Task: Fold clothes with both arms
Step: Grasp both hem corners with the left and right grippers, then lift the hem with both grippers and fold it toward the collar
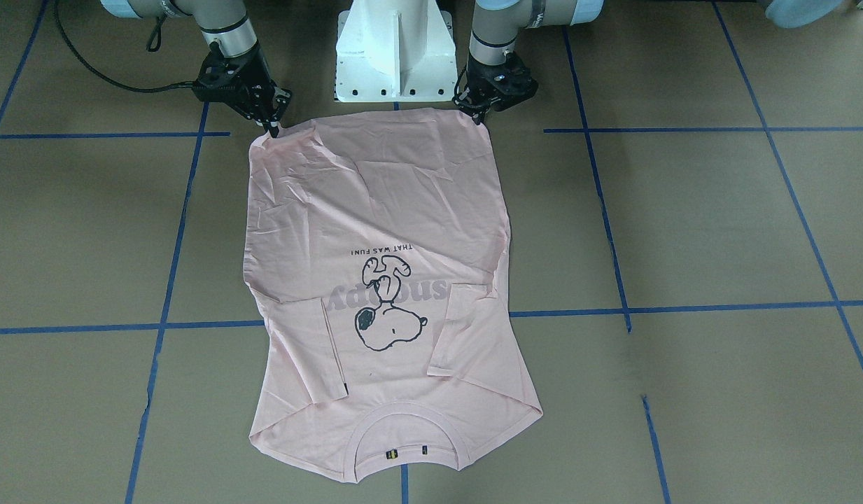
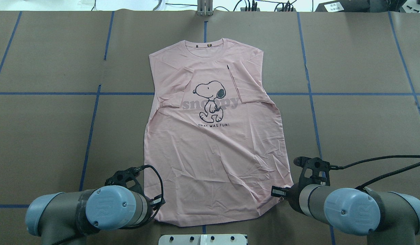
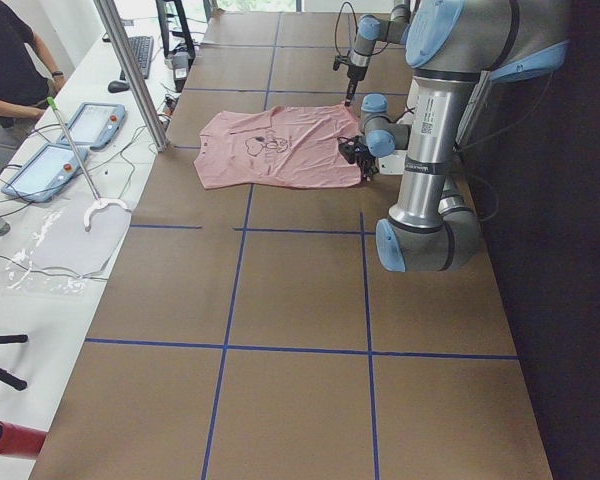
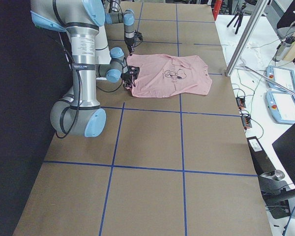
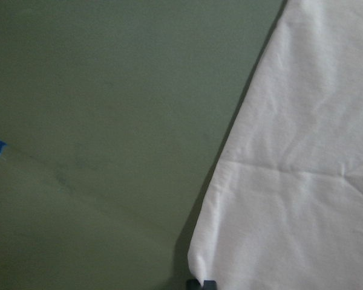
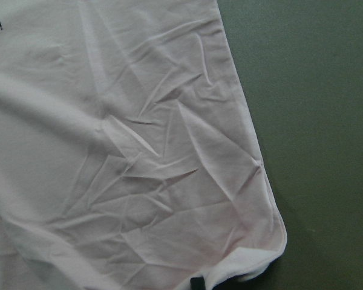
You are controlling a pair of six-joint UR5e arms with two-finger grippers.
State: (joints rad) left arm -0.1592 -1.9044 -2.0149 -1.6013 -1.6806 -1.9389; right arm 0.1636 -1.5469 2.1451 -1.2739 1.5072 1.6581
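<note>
The pale pink T-shirt (image 1: 389, 196) lies flat on the brown table, dog print up, both sleeves folded inward, neck at the far side and hem toward the robot (image 2: 213, 153). My left gripper (image 1: 479, 117) is at the hem's left corner, its dark fingertips (image 5: 201, 283) close together at the corner's edge. My right gripper (image 1: 274, 128) pinches the hem's right corner, where the fabric (image 6: 248, 266) curls up slightly around a fingertip (image 6: 196, 284). In the overhead view both wrists partly hide the fingertips.
The white pedestal base (image 1: 396, 49) stands just behind the hem, between the arms. Blue tape lines (image 1: 165, 280) cross the table. A side desk with tablets (image 3: 70, 140), a metal post (image 3: 130, 70) and an operator (image 3: 10, 60) lie beyond the shirt's neck end.
</note>
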